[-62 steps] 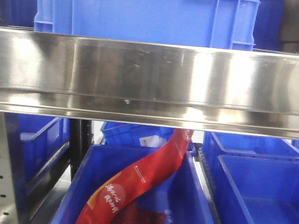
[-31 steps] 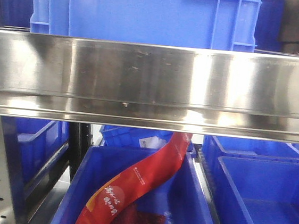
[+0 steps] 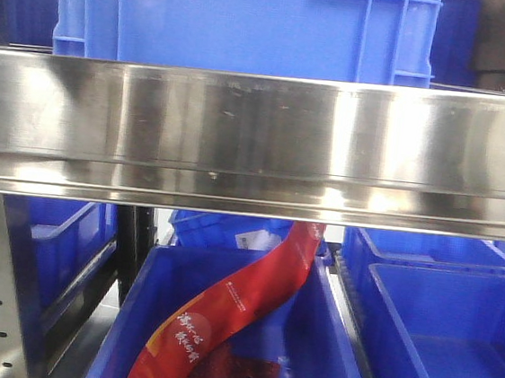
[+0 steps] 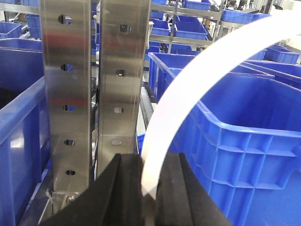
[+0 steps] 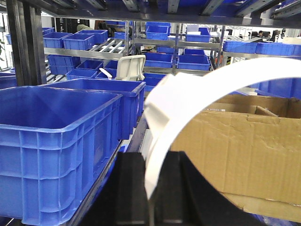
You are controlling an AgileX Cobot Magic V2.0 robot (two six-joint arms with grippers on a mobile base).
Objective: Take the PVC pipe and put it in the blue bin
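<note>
White curved part of left end effector, far end cropped

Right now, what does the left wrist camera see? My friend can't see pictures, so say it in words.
Black jaws at the bottom sit below a white part of the gripper that bends up and to the right near a big blue bin. Shiny steel posts with holes stand on the left, with more blue bins far behind.
</note>
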